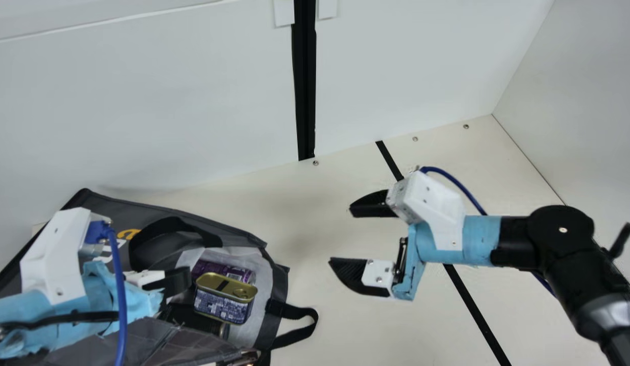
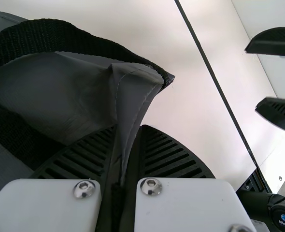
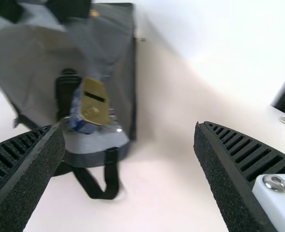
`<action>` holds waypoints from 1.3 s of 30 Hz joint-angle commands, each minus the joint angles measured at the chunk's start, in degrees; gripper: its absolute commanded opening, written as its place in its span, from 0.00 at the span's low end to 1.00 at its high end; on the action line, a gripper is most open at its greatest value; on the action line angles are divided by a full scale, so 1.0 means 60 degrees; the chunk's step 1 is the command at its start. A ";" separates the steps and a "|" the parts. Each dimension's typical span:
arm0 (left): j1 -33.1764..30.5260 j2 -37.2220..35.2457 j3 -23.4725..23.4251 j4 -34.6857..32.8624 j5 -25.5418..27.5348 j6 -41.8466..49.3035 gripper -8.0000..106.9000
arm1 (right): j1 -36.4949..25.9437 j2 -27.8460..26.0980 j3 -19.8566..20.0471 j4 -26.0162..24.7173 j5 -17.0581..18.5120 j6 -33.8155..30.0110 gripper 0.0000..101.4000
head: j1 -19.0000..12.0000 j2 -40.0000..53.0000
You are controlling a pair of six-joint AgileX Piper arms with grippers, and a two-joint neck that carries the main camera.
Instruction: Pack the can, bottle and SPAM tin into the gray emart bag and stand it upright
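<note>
With the can (image 1: 228, 271), bottle (image 3: 65, 94) and SPAM tin (image 1: 224, 302) inside the tipped bag (image 1: 279, 279), I'd now lift it upright gently, left gripper (image 2: 129, 128) pinching its fabric, right gripper (image 1: 341, 234) wide and empty.

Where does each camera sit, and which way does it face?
Main view: neck, looking down at the gray fabric bag on the cream table; both arms show.
Left wrist view: left wrist, facing bag fabric pinched by the left gripper; right gripper beyond.
Right wrist view: right wrist, facing the bag's mouth past its own parted fingers.
Main and right wrist views share the gold-topped rectangular tin.
</note>
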 commanded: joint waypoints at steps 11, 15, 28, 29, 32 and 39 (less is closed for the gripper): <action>0.0000 0.0000 0.0000 0.0000 0.0000 0.0000 0.00 | -0.1238 -0.1290 0.0123 -0.1232 -0.1187 0.1399 0.94 | -0.0216 -0.0023; 0.0000 0.0000 0.0000 0.0000 0.0000 0.0000 0.00 | -0.1584 -0.1646 0.0116 -0.1875 -0.1671 0.2018 0.94 | -0.0216 -0.0023; 0.0000 0.0000 0.0000 0.0000 0.0000 0.0000 0.00 | -0.2234 -0.2488 -0.0342 -0.5130 -0.2830 0.4991 0.94 | -0.0216 -0.0023; 0.0000 0.0000 0.0000 0.0000 0.0000 0.0000 0.00 | -0.2274 -0.2530 -0.0410 -0.5412 -0.2842 0.5284 0.94 | -0.0216 -0.0023; 0.0000 0.0000 0.0000 0.0000 0.0000 0.0000 0.00 | -0.2378 -0.2647 -0.0636 -0.6198 -0.2778 0.6128 0.94 | -0.0216 -0.0023; 0.0000 0.0000 0.0000 0.0000 0.0000 0.0000 0.00 | -0.2411 -0.2915 -0.1224 -0.7768 -0.2311 0.7880 0.94 | -0.0216 -0.0023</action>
